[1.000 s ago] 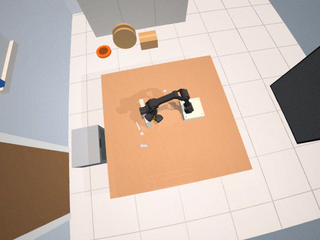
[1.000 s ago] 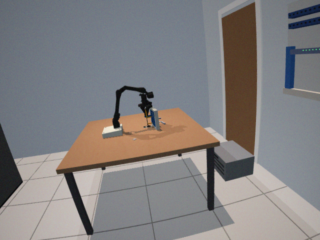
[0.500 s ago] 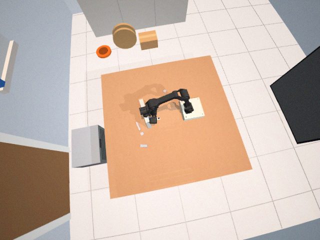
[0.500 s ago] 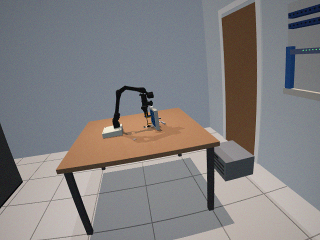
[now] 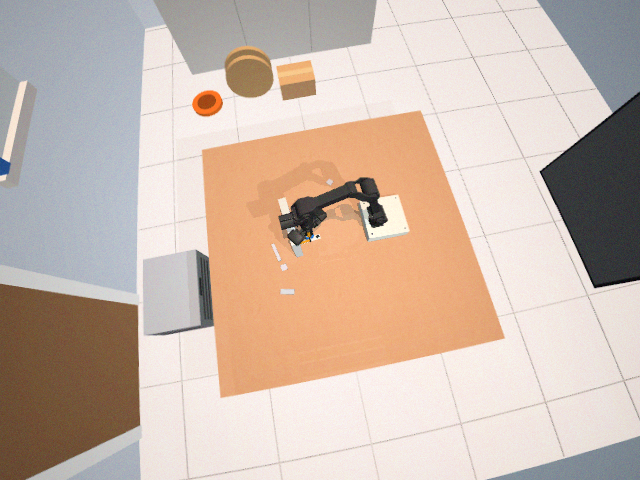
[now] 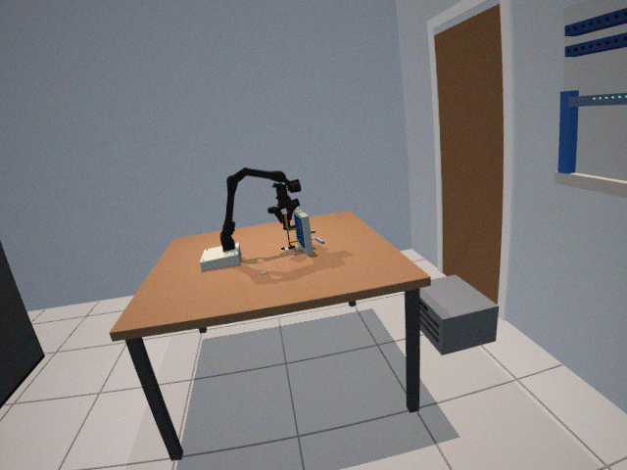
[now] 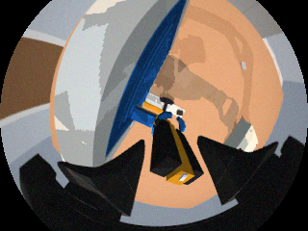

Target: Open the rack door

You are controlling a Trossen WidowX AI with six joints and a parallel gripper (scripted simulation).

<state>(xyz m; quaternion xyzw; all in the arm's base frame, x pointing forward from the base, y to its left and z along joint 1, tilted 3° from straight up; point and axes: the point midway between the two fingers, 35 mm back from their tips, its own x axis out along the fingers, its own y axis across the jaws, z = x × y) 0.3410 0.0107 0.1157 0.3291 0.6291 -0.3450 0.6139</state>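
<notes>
Gripper [image 5: 301, 233] [image 6: 284, 218] [image 7: 172, 141] around upright handle [image 7: 178, 149], fingertip contact hard to discern.

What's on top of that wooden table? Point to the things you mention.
On the table [image 5: 361, 310] [image 6: 202, 298]: the black arm's pale base [image 5: 395, 219] [image 6: 220, 258], an upright grey-and-blue frame [image 6: 305, 232] and small pale pieces. The arm hides part of the frame from above.
</notes>
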